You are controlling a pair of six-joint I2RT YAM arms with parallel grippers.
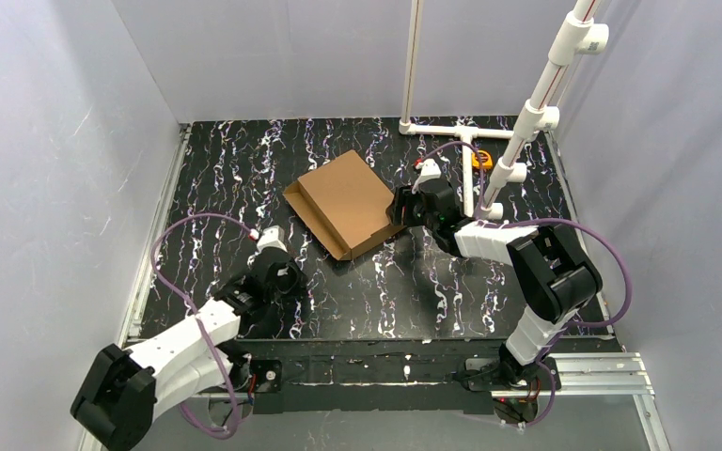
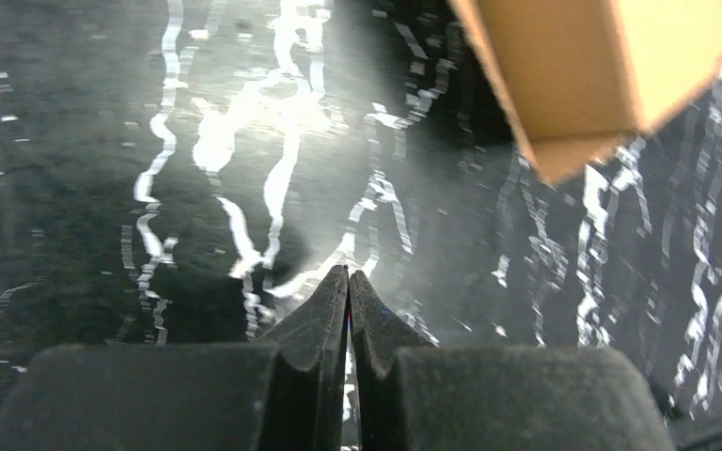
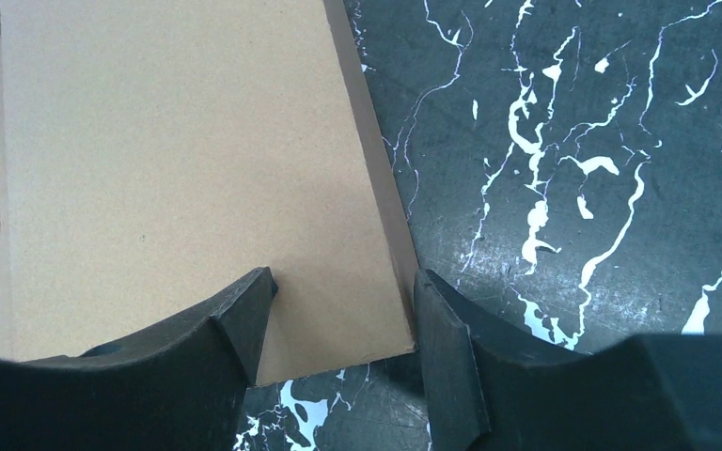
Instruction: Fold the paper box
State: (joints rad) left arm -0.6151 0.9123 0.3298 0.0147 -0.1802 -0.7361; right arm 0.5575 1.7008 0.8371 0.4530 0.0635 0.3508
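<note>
The paper box (image 1: 343,197) is brown cardboard, lying as a shallow flat box on the black marbled table, turned at an angle. My right gripper (image 1: 400,209) is at its right corner. In the right wrist view that gripper (image 3: 343,282) is closed on the near corner of the box (image 3: 169,169), one finger on the lid and the other against the box's right edge. My left gripper (image 1: 291,280) sits lower left of the box and apart from it. Its jaws (image 2: 349,272) are shut with nothing between them, and a corner of the box (image 2: 564,75) shows far ahead at the upper right.
A white pipe frame (image 1: 461,132) stands at the back right of the table, with a small orange object (image 1: 481,160) beside it. Grey walls close in the table on three sides. Purple cables loop off both arms.
</note>
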